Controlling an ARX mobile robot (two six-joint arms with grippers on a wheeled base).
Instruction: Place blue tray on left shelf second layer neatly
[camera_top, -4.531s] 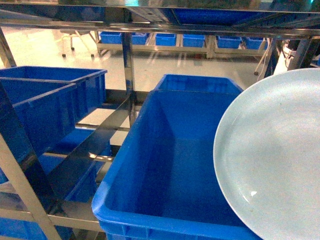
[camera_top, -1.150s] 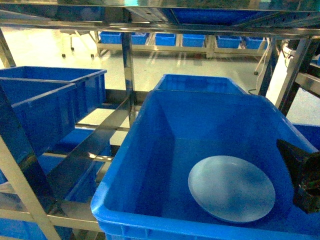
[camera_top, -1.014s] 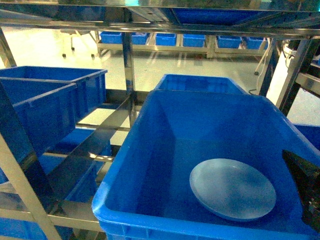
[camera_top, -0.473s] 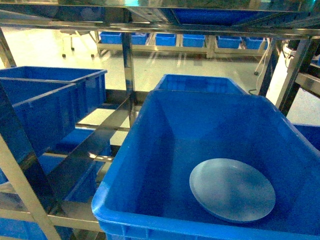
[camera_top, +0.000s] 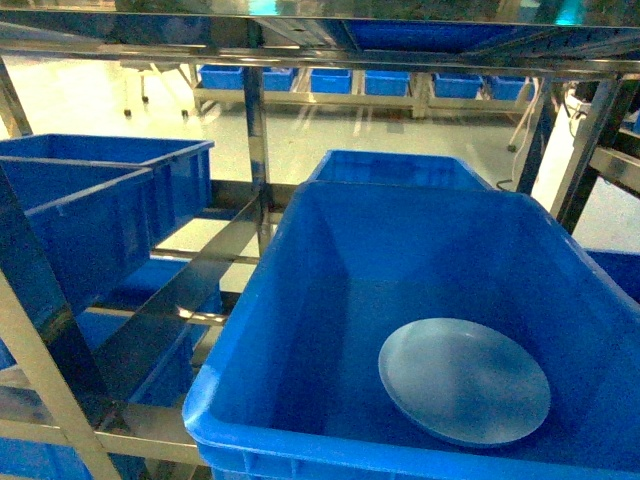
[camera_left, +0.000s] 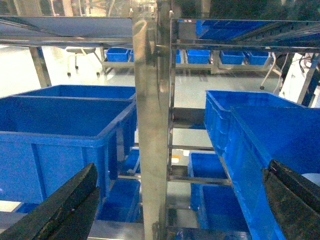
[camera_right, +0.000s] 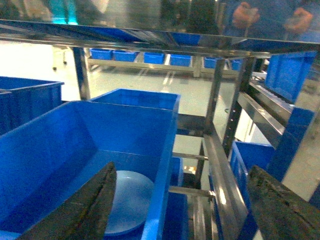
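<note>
The blue tray (camera_top: 465, 380) is a pale round dish lying flat on the floor of a deep blue crate (camera_top: 300, 300), toward its near right. That crate stands on a tier of the steel rack (camera_top: 205, 232), the shelf layer. The right wrist view shows the tray (camera_right: 131, 200) past the left finger, down inside the crate. My right gripper (camera_right: 181, 195) hangs open and empty by the crate's right wall, above the tray's level. My left gripper (camera_left: 182, 190) is open and empty, facing a steel upright (camera_left: 152, 125). Neither gripper shows in the head view.
A second blue crate (camera_top: 395, 167) stands behind the first. Two more crates (camera_top: 90, 200) fill the bay to the left, beyond the slanted steel brace (camera_top: 190, 290). An upper shelf bar (camera_top: 320, 50) runs overhead. Lower tiers hold further crates (camera_left: 212, 165).
The tray went from held up close at the right to lying in the crate. The right gripper, at the right edge earlier, has left the head view. The tray stays still.
</note>
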